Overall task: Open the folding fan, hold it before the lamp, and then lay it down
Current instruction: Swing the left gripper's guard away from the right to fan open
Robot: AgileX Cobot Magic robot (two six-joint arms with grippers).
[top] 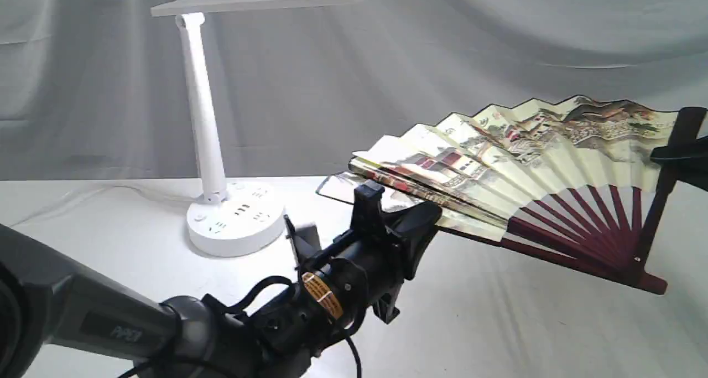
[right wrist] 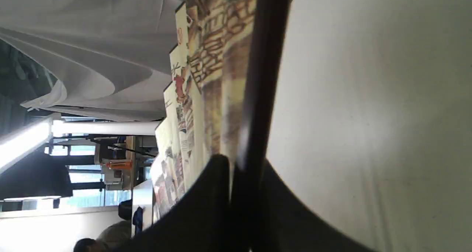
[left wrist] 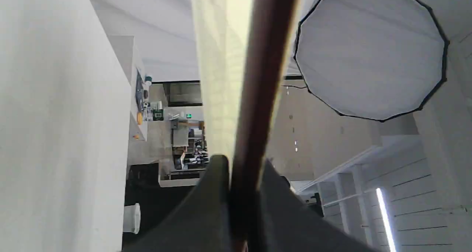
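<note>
The left gripper is pinching tight on the lower guard of the folding fan, while the right gripper is clamping the opposite guard. Gripping one guard each is letting the arms draw the pleats apart. The fan is hanging mostly spread above the table, off to the lamp's right in the exterior view, with pleats near the left gripper bunching, so the spreading seems unfinished.

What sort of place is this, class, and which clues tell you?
Probably a studio-style robot test set inside a lab: a draped white backdrop, a large softbox light, and cluttered workbenches beyond.
</note>
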